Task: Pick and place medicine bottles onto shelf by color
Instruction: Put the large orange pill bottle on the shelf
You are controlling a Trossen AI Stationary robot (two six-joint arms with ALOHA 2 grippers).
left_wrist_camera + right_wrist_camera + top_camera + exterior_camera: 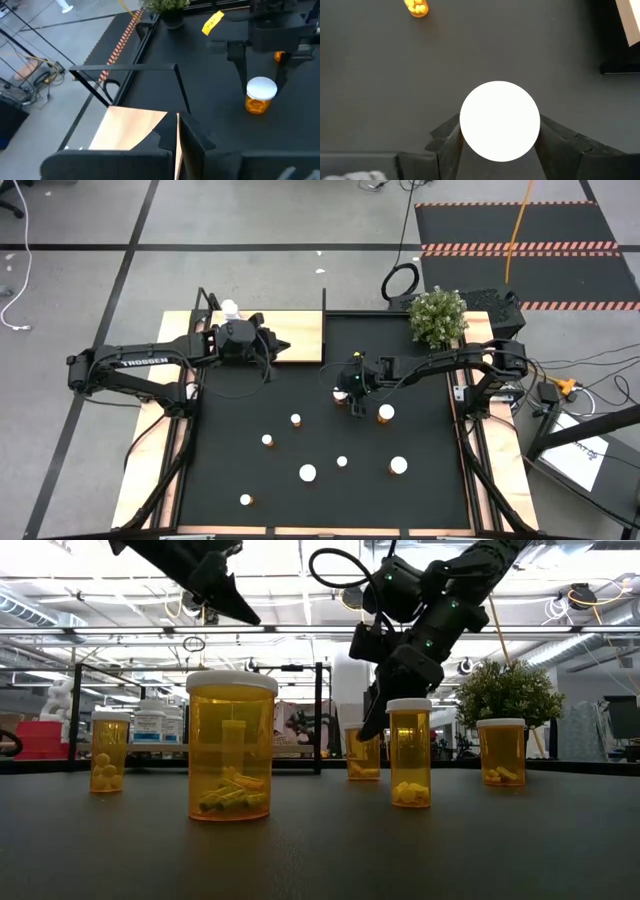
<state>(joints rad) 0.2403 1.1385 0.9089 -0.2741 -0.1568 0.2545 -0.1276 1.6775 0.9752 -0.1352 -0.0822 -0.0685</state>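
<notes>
A white-capped orange medicine bottle [499,121] stands on the black mat [420,500] a little right of the middle, seen side-on in the left wrist view [259,96]. My right gripper [500,134] slants down over it, one finger on each side of it. The shelf [300,330], a light-wood board with black posts, lies at the far left. Two white bottles stand on its far edge. My left gripper [270,343] hovers shut and empty above the board [130,131]. My right gripper has a finger [445,142] close on each side of the bottle, below its cap [499,121], coming from above at a slant. The bottle stands upright on the mat. The cap hides the fingers' inner faces, so I cannot tell whether they touch it.
Several more orange bottles with white caps stand about the mat, among them one just right of my right gripper [385,412] and a big one near the front [307,472]. A potted plant [438,317] stands at the far right corner. Wooden strips [140,480] edge the mat.
</notes>
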